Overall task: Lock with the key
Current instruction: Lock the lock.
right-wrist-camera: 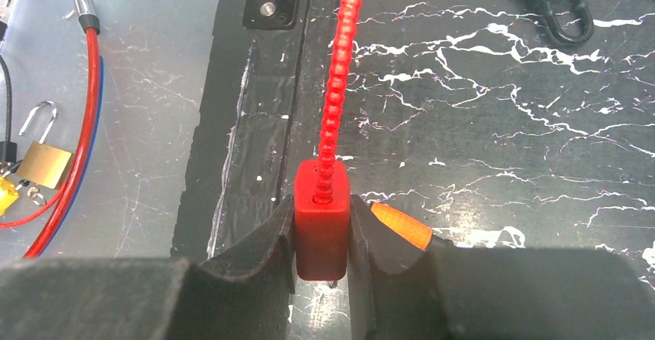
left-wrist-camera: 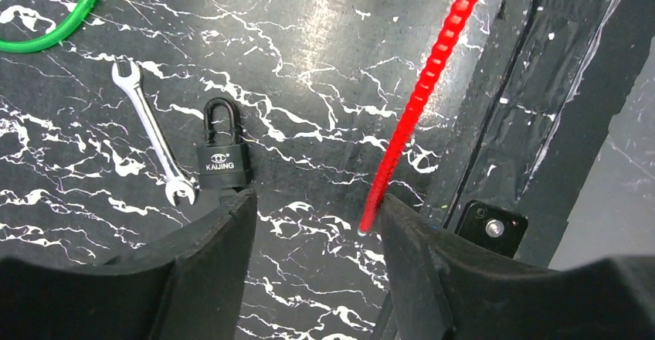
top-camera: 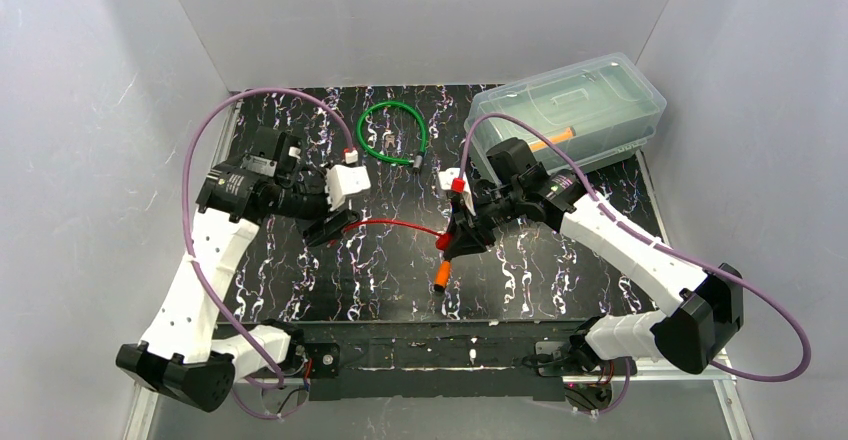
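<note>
red cable lock (right-wrist-camera: 322,232), gripped; ribbed cable (right-wrist-camera: 340,69) outstretched

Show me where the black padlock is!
In the left wrist view, the black padlock lies on the table just right of the small wrench, near the left pincer.

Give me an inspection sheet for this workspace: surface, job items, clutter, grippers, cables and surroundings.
Surface: black marbled mat, nothing spilled.
Job's things: red cable lock, its free end near the left fingers; black padlock with shackle closed, lying on the mat; key not identified.
Clutter: wrench beside the padlock; green cable loop; orange-handled tool; clear lidded box.
Grippers: left gripper open; right gripper shut on the lock's body.
Cables: purple leads arch over both arms.
Surroundings: grey walls; brass padlock off the mat.
</note>
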Controlling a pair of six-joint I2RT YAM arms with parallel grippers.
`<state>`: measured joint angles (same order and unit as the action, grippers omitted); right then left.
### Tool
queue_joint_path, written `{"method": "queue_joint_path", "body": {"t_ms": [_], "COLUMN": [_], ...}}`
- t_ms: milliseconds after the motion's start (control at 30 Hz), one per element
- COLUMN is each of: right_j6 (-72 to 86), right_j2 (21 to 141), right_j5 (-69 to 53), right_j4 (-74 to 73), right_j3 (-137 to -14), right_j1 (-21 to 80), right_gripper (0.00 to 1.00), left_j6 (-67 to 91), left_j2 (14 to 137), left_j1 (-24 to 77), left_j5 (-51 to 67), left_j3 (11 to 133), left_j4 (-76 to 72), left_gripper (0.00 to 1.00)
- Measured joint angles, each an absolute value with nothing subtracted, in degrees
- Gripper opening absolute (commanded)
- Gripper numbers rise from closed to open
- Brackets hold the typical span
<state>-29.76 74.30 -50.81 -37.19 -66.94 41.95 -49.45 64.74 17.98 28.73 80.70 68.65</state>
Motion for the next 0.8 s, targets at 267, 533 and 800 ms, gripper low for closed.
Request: {"method": "queue_joint_path", "body": {"t_ms": [267, 533, 800], "right_j6": [-29.76, -29.72, -27.88], "right_j2": [74.30, 74.30, 74.30], "right_j5": [-50.63, -50.15, -49.23], "right_j4": [-37.20, -37.21, -36.63], "right_j3": [-66.94, -66.94, -66.94], "right_j1": [41.95, 41.95, 41.64], "right_gripper": [0.01, 0.01, 0.01], "left_j6": [-51.48, -51.45, -47.63], "left_j2": [65.93, 65.99, 66.09], "left_j1": [17.98, 17.98, 17.91], "left_j5": [27.84, 30.55, 36.06], "left_j3": [79.20, 78.33, 78.38], "left_j4": [69.96, 70.56, 70.31], "left_gripper": [0.41, 0.02, 0.00]}}
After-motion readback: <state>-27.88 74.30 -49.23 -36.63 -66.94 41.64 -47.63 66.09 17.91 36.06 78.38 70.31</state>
